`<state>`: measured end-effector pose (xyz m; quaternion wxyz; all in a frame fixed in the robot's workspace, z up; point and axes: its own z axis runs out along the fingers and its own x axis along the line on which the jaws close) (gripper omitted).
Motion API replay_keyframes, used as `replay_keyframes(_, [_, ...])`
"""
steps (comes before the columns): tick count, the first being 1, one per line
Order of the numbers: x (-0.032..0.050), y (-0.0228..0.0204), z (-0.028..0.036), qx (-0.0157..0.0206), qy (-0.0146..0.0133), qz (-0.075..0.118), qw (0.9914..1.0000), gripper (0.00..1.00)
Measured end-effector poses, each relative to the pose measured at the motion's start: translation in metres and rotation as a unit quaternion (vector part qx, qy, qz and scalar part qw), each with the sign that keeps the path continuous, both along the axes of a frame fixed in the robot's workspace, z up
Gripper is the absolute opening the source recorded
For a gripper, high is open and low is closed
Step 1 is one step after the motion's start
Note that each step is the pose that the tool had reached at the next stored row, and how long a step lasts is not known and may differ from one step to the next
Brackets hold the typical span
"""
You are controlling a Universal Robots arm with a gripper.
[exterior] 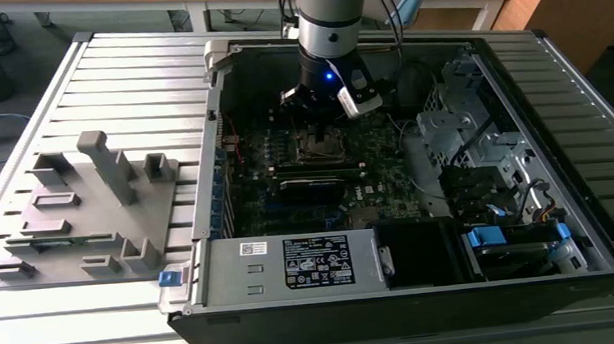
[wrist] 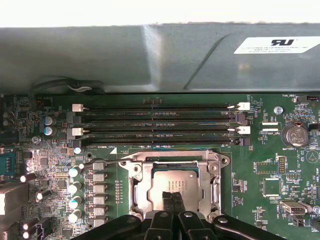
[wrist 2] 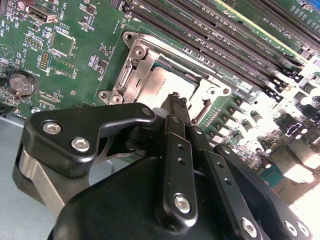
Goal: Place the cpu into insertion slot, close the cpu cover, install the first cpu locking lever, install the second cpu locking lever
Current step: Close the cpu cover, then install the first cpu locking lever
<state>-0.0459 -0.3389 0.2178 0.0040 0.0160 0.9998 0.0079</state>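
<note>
The cpu (wrist: 176,181) lies in the insertion slot (exterior: 321,145) on the green motherboard, its grey top showing through the cut-out of the cpu cover (wrist: 136,176). The silver cover lies down flat over the chip's edges in both wrist views. My gripper (wrist: 172,199) is shut, its two black fingers pressed together with nothing between them. Their tips hang at the near edge of the cpu (wrist 2: 167,82), right at its surface. A thin metal lever rod (wrist: 107,161) sticks out sideways from one corner of the socket.
Several long black memory slots (wrist: 160,125) run just beyond the socket, below the grey case wall (wrist: 150,60). A coin battery (wrist: 293,134) and capacitors (wrist: 75,187) flank it. The power supply box (exterior: 291,265) and drive bays (exterior: 477,153) crowd the case; a grey fixture (exterior: 85,209) stands outside.
</note>
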Motion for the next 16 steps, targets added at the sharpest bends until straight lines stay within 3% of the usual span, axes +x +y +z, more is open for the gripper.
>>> replay_keyframes(16, [0.0024, 0.0, -0.0005, 0.0, 0.0, -0.011, 0.99994, 0.11])
